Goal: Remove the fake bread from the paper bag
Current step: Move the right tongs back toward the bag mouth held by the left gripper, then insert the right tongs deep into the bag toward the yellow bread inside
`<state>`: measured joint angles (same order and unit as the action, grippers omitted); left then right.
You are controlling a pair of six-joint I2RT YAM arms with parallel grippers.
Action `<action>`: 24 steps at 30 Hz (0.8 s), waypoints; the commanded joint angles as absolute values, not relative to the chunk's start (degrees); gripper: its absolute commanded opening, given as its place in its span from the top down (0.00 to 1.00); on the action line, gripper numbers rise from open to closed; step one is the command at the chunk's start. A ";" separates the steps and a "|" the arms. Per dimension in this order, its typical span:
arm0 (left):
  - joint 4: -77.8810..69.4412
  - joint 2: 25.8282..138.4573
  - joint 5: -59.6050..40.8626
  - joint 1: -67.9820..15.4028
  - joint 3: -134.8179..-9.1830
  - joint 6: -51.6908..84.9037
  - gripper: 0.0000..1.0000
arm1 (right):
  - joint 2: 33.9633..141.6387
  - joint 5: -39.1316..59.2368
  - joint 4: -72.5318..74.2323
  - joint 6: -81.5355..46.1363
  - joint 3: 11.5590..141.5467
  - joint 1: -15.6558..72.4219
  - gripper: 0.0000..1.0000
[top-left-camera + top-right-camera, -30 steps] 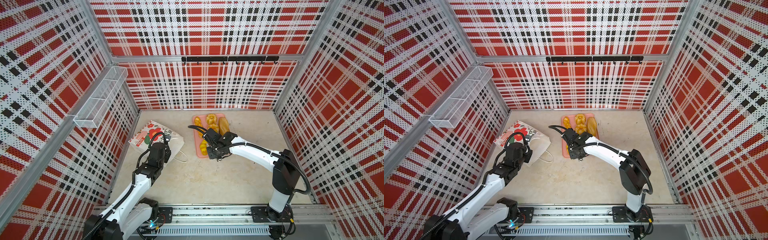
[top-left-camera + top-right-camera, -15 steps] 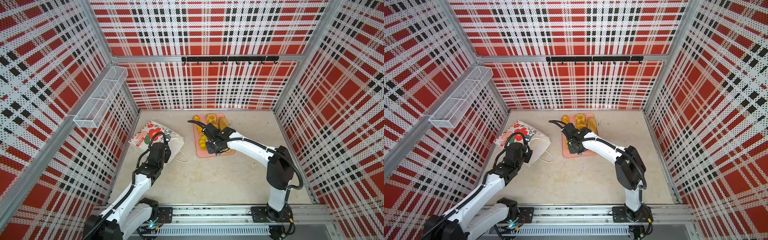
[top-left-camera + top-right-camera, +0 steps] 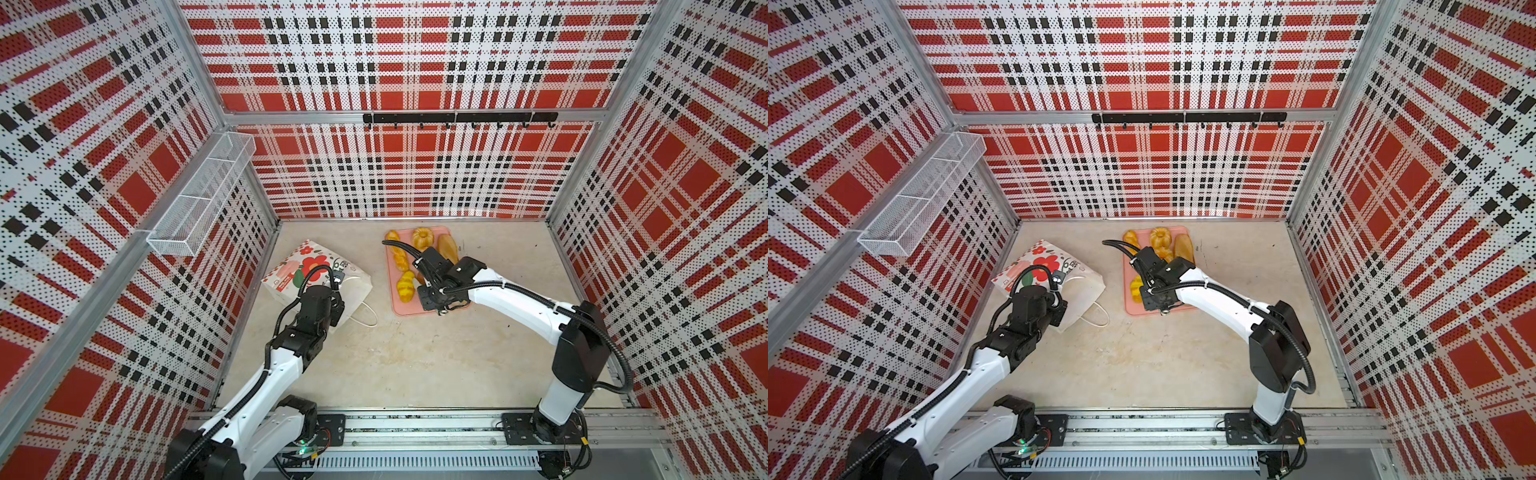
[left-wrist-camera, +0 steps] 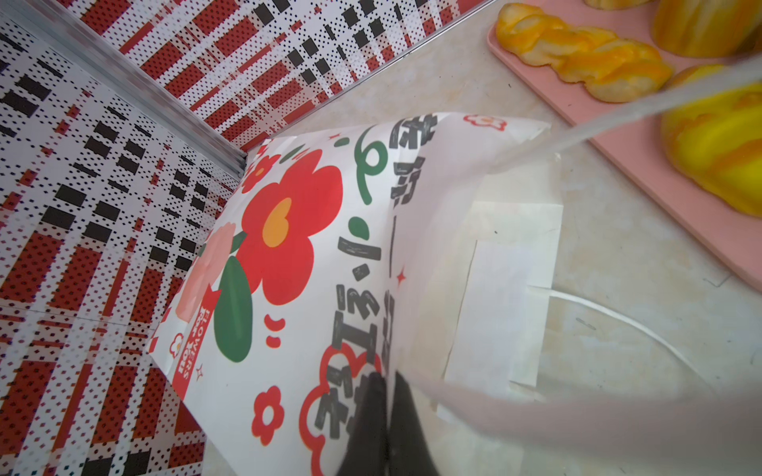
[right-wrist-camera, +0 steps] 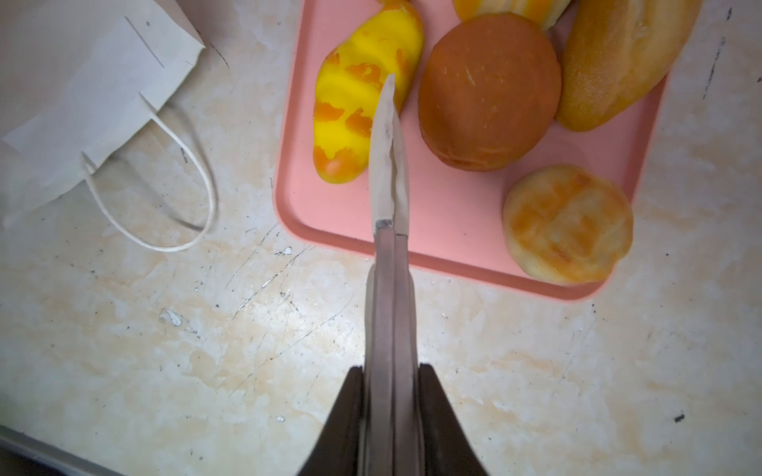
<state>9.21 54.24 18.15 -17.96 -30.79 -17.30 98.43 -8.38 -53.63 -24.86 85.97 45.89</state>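
Observation:
The white paper bag (image 3: 316, 270) (image 3: 1046, 266) with red flowers lies on its side at the left, with one cord handle (image 3: 365, 316) on the floor. My left gripper (image 3: 334, 305) (image 4: 389, 412) is shut on its rim; the inside is hidden. Fake bread lies on the pink tray (image 3: 401, 309) (image 5: 445, 230): a braid (image 4: 585, 57), a fluted ring (image 3: 423, 237), a long loaf (image 5: 618, 62), a striped yellow roll (image 5: 358, 103), a brown bun (image 5: 488, 90) and a pale bun (image 5: 567, 230). My right gripper (image 3: 434, 305) (image 5: 391, 395) is shut on metal tongs (image 5: 389, 165). The closed tongs tips rest beside the yellow roll.
Plaid walls close in the floor on three sides. A white wire basket (image 3: 199, 199) hangs on the left wall and a black hook rail (image 3: 457, 118) on the back wall. The arms' base rail (image 3: 415, 428) runs along the front.
The right arm has shifted slightly over the tray, a little farther in and then back toward its near end. The left arm and the bag have shifted slightly to the right.

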 commanded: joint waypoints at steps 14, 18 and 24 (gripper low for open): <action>14.57 51.33 12.23 -21.53 -30.44 -20.12 1.00 | 84.12 17.94 -14.95 -39.62 65.61 52.59 0.84; 16.69 48.88 9.08 -21.15 -30.26 -20.52 1.00 | 88.24 19.14 -2.13 -44.33 63.74 54.28 0.82; 16.88 47.12 5.81 -17.78 -30.15 -18.23 1.00 | 96.76 17.73 8.55 -49.29 64.54 55.02 0.79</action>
